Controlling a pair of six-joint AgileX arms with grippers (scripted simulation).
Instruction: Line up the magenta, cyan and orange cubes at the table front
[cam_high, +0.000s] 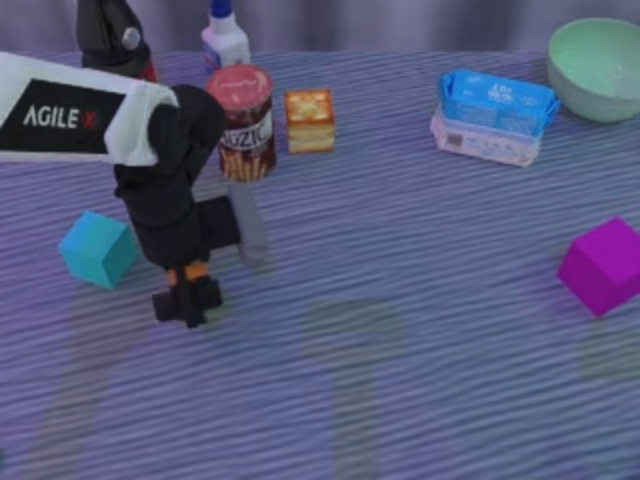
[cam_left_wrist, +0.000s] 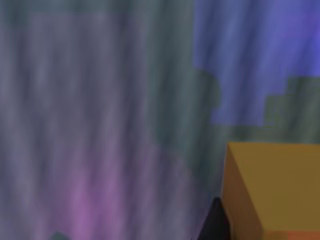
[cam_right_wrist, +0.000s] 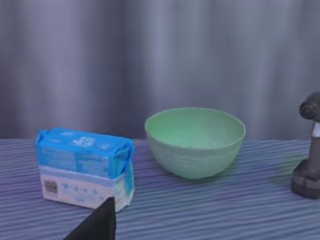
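So far no line yet: left pincer (cam_high: 187, 297) clamped on orange cube (cam_high: 188, 271), at surface (cam_high: 420, 380) left-centre. Cyan cube (cam_high: 97, 248) just left of it; magenta cube (cam_high: 606, 265) far right, untouched. Right arm's pincer: can't tell.

on the table (cam_high: 420, 380), the big cube (cam_high: 603, 266) sits at the right edge and the middle cube (cam_high: 97, 249) lies far over at the left. the left gripper (cam_high: 187, 296) hangs just right of the middle cube, with the small cube (cam_high: 187, 271) between its fingers. behind them a can (cam_high: 243, 122) stands, a patterned box (cam_high: 309, 120) just to its right and a bottle (cam_high: 224, 38) behind it. further right lies a packet (cam_high: 492, 117), with a bowl (cam_high: 597, 68) right of it at the back corner.
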